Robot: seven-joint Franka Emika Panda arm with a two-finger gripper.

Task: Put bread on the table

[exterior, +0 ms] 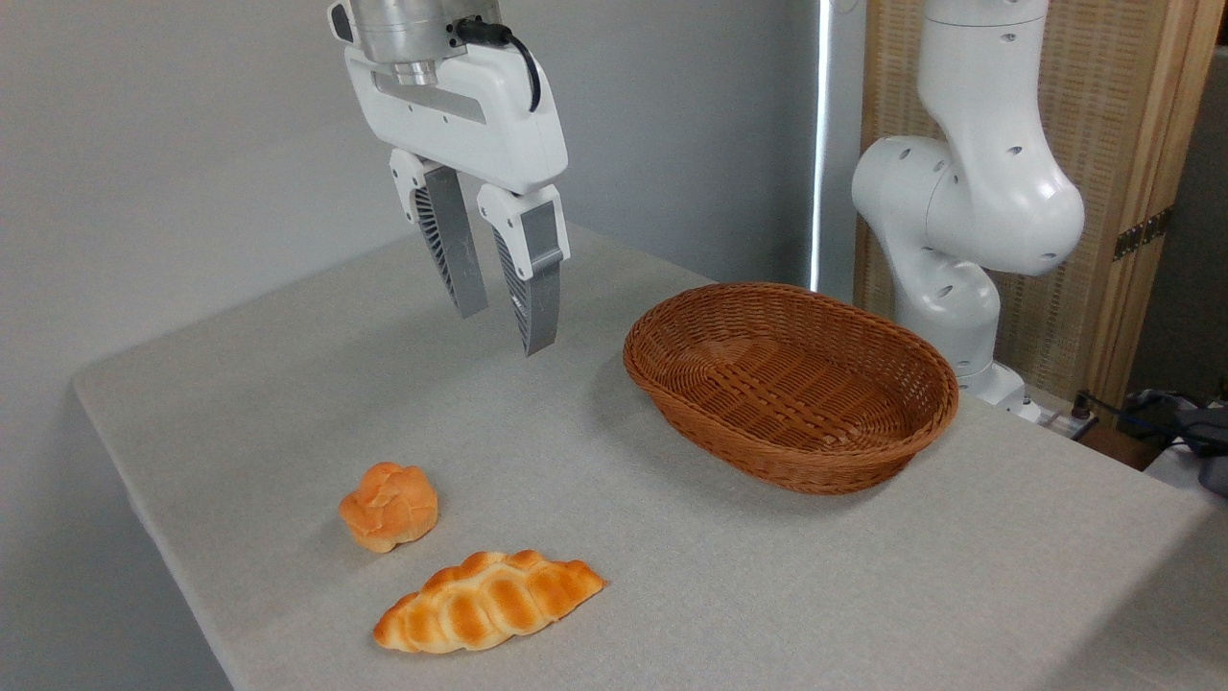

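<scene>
The bread (489, 602), a long golden-orange braided loaf with pointed ends, lies flat on the table (863, 576) near its front edge. My gripper (504, 328) hangs high above the table's rear left part, well up and behind the loaf. Its two grey ribbed fingers (532, 288) stand apart with nothing between them, so it is open. Nothing touches the loaf.
A small round knotted roll (389, 506) sits on the cloth just left of and behind the loaf. A brown oval wicker basket (791, 384) stands to the right with nothing inside. The arm's white base (959, 211) rises behind the basket.
</scene>
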